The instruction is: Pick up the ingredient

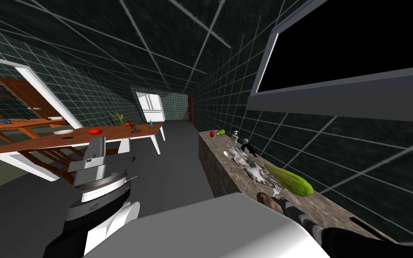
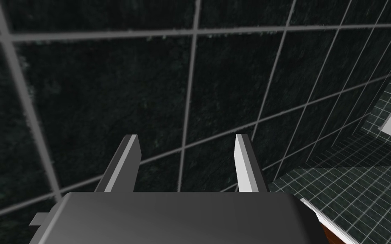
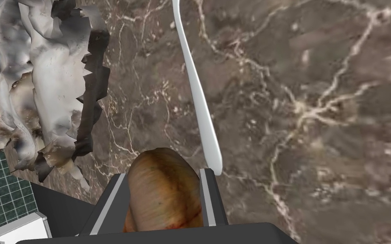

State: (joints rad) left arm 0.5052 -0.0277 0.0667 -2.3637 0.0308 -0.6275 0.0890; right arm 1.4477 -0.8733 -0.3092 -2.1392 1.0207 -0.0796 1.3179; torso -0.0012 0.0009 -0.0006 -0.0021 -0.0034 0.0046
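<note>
A brown, oblong vegetable (image 3: 163,190) sits between the two fingers of my right gripper (image 3: 163,173), which press its sides. It is held just over the brown marbled counter (image 3: 317,106); I cannot tell whether it touches the top. In the head view the brown vegetable (image 1: 265,199) is at the counter's (image 1: 219,170) near end, with my right gripper (image 1: 271,200) reaching in from the lower right. My left gripper (image 2: 186,142) stands open with nothing in it, pointing at a dark tiled wall.
A white fork (image 3: 199,97) lies right beside the right fingertip. A crumpled grey-white lump (image 1: 251,165) and a long green cucumber (image 1: 290,180) lie further along the counter. A wooden table (image 1: 80,136) stands to the left across a grey floor.
</note>
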